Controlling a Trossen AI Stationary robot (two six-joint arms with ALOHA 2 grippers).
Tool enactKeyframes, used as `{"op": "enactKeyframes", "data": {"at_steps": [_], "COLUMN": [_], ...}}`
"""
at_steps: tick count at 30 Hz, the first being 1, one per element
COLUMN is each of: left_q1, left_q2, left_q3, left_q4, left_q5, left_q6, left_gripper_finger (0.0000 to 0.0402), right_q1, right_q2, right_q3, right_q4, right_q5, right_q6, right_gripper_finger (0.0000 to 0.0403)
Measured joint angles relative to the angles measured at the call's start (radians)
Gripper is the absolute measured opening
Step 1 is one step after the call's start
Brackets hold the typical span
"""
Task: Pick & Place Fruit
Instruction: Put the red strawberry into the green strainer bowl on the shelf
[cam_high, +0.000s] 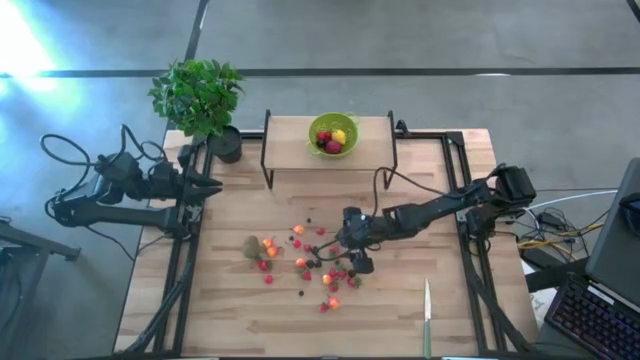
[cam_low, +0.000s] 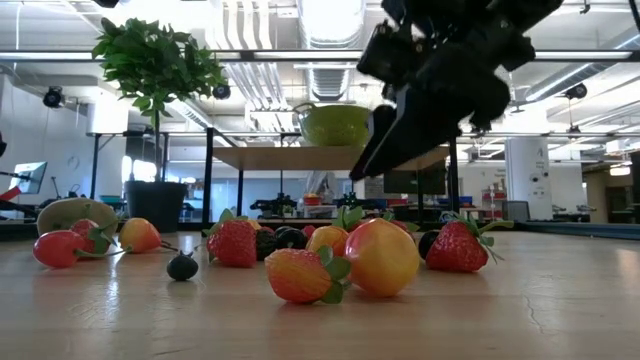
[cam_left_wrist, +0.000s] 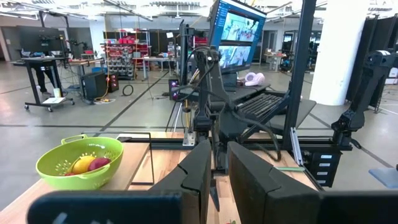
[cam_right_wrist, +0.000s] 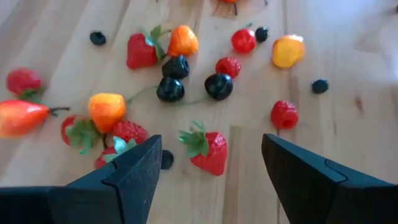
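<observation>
Hovering with its jaws spread wide and empty, the right gripper has a small red toy strawberry directly between its fingers, amid scattered fruit mid-table; beyond, on the shelf along the far edge, sits a lime-green bowl. The left gripper, slightly open, waits at the left edge.

A wooden table carries scattered fruit, a knife and a potted plant.
</observation>
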Motion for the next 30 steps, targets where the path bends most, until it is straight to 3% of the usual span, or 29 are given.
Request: {"op": "enactKeyframes", "data": {"at_steps": [13, 30], "left_q1": [0.000, 0.000], "left_q2": [0.000, 0.000], "left_q3": [0.000, 0.000], "left_q4": [0.000, 0.000], "left_q5": [0.000, 0.000], "left_q6": [0.000, 0.000], "left_gripper_finger": [0.0062, 0.0062], "right_q1": [0.000, 0.000], "right_q2": [0.167, 0.213], "right_q3": [0.067, 0.075], "right_q4": [-0.004, 0.017], "right_q5": [0.006, 0.006], "right_q6": [-0.023, 0.012], "right_gripper_finger": [0.0239, 0.0195]}}
